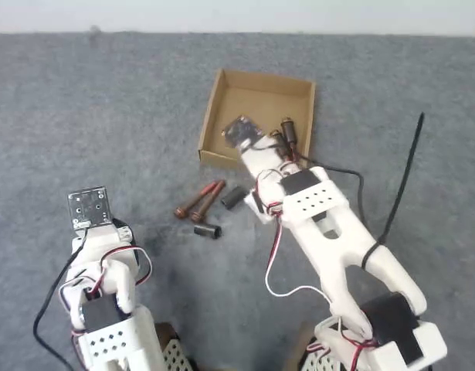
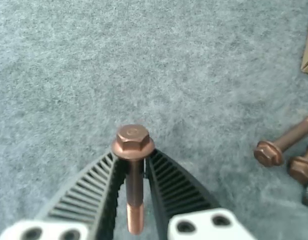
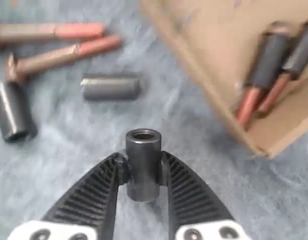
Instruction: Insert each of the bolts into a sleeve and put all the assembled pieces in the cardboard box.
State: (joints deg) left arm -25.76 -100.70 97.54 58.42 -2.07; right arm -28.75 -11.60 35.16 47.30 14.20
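So right now the left tool [image 2: 134, 159] is clamped narrow on a copper-coloured hex-head bolt [image 2: 133, 142]. It grips the shank just under the flange, with the head pointing away from the wrist and the thread back toward it. That arm sits well apart from the open brown cardboard box [image 1: 256, 100], over a bare stretch of the grey felt-covered bench [image 2: 143, 60].

The right tool [image 3: 142, 161] is pinched on a dark grey metal sleeve [image 3: 142, 145] just outside the box's front wall. It holds the sleeve by its sides, so the bore at the far end is open. My guess is that's the point of both grips: one part per arm so they can be mated in the air. The catch is the bolt's thread faces its own wrist, so I reckon getting it into that bore will take some awkward angling.

Two assembled pieces [image 3: 264, 70] lie inside the box near a wall, copper ends poking out of their sleeves. Outside the box's front wall, two loose bolts [image 1: 200, 199] lie side by side. Two loose sleeves [image 1: 234, 196] are beside them, one nearer the box than the other.

So I'd say two are done, one pair is in hand, and two pairs are waiting.
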